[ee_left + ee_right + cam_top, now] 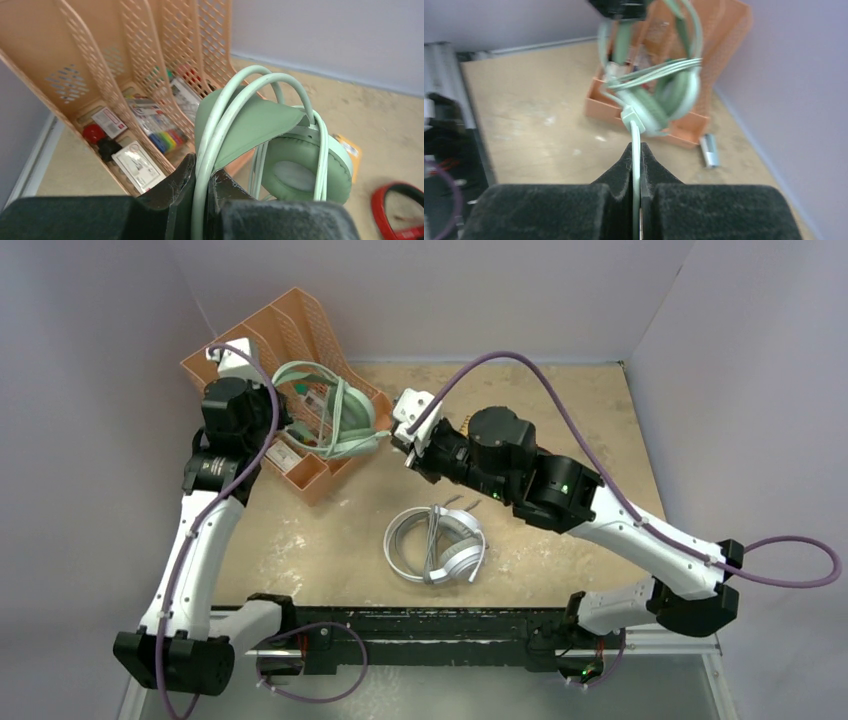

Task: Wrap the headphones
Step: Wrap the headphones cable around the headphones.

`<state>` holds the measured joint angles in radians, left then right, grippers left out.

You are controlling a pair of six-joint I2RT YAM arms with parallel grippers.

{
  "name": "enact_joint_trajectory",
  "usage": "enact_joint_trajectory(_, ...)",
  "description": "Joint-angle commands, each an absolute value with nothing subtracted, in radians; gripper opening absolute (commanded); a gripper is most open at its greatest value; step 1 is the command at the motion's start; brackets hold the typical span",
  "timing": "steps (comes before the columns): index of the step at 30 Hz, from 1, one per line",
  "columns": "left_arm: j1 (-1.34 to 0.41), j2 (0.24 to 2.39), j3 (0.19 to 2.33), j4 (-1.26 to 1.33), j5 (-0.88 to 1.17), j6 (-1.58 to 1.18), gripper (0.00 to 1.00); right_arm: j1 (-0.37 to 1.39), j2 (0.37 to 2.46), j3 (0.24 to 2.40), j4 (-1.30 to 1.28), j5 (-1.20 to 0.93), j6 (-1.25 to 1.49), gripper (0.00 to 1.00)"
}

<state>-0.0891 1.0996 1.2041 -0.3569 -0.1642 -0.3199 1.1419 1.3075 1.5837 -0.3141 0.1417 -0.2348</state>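
While left gripper [201,176] clamps mint-green headset [300,170] at 11 o'clock of table [580,430], above orange organizer [312,480], right gripper [636,156] pinches its cord [636,131] taut. Likely risks: cord slipping free, wound loops loosening, snagging organizer.

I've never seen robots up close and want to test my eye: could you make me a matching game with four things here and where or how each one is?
Things:
1. mint-green headphones
2. white headphones
3. orange rack
4. right fingers

Places or states:
A. standing at the back left of the table
B. shut on a pale green cord
C. held up between the two arms
D. lying flat near the front, cord looped

Pairs: 1-C, 2-D, 3-A, 4-B
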Motion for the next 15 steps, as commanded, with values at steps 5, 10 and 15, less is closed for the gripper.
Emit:
enact_joint_trajectory(5, -0.097, 0.947, 1.176, -0.393, 0.298, -0.344, 0.0, 0.863, 1.355, 1.695, -0.312, 0.059, -0.497, 0.0)
enact_joint_trajectory(10, -0.099, 0.876, 1.135, -0.353, 0.509, -0.423, 0.0, 0.727, 1.449, 1.779, -0.337, -0.157, -0.552, 0.0)
enact_joint_trajectory(15, -0.116, 0.825, 1.134, -0.301, 0.65, -0.487, 0.0, 0.609, 1.527, 1.844, -0.375, -0.414, -0.519, 0.06)
